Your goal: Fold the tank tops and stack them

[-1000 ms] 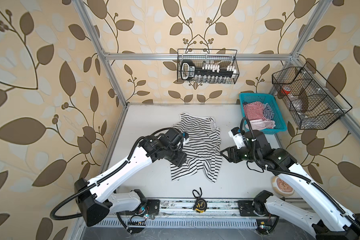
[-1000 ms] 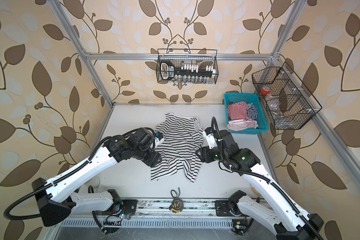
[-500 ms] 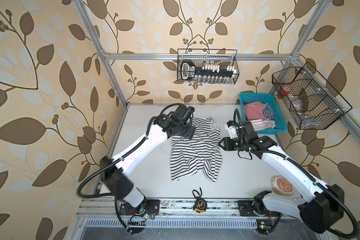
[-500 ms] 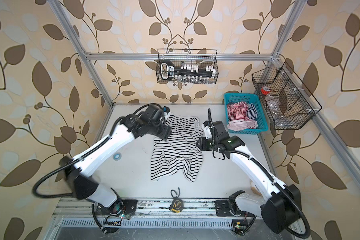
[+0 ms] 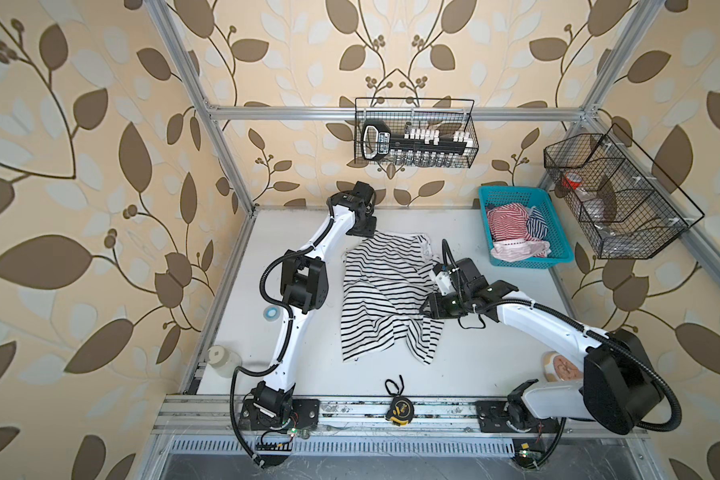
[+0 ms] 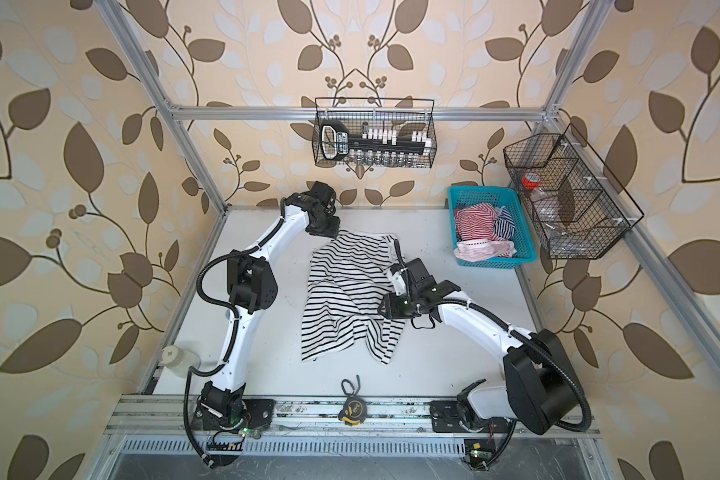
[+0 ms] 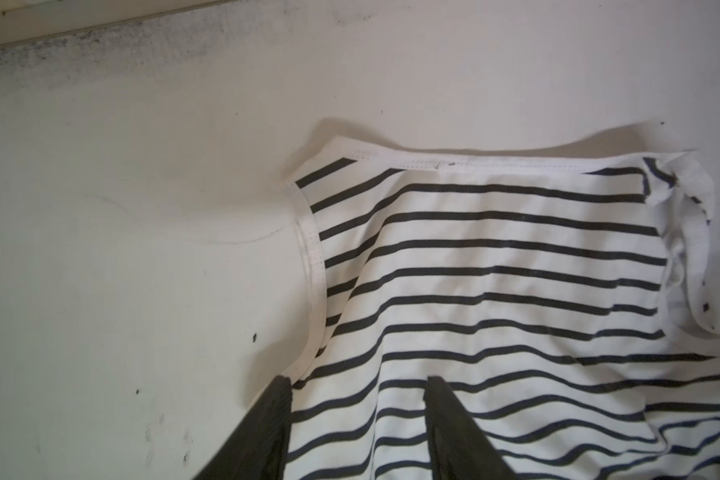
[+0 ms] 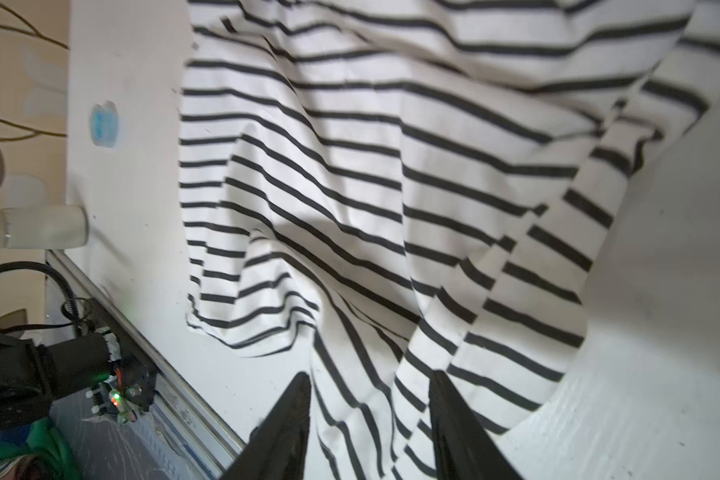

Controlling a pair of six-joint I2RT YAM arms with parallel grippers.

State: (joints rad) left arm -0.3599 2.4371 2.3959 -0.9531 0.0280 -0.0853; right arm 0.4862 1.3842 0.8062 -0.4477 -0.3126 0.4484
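The black-and-white top (image 5: 385, 299) lies spread but rumpled in the middle of the white table (image 5: 495, 332), with its neck end toward the back wall and its hem toward the front rail. The hem end is creased, and 1 corner is folded over on the right side.

The left gripper (image 5: 364, 230) sits at the far left corner of this top. In the left wrist view its jaws are spread, with the left gripper (image 7: 356, 382) low over flat striped cloth beside the white trim of the armhole.

The right gripper (image 5: 427, 309) is at the top's right edge, about midway along it. In the right wrist view the right gripper (image 8: 368, 376) has its jaws apart and a ridge of cloth runs between them. They do not pinch it.

The red-and-white top (image 5: 506, 220) and the navy-and-white top (image 5: 537, 222) lie bunched together in the turquoise basket (image 5: 512, 191) at the back right.

A tape measure (image 5: 398, 409) rests on the front rail.
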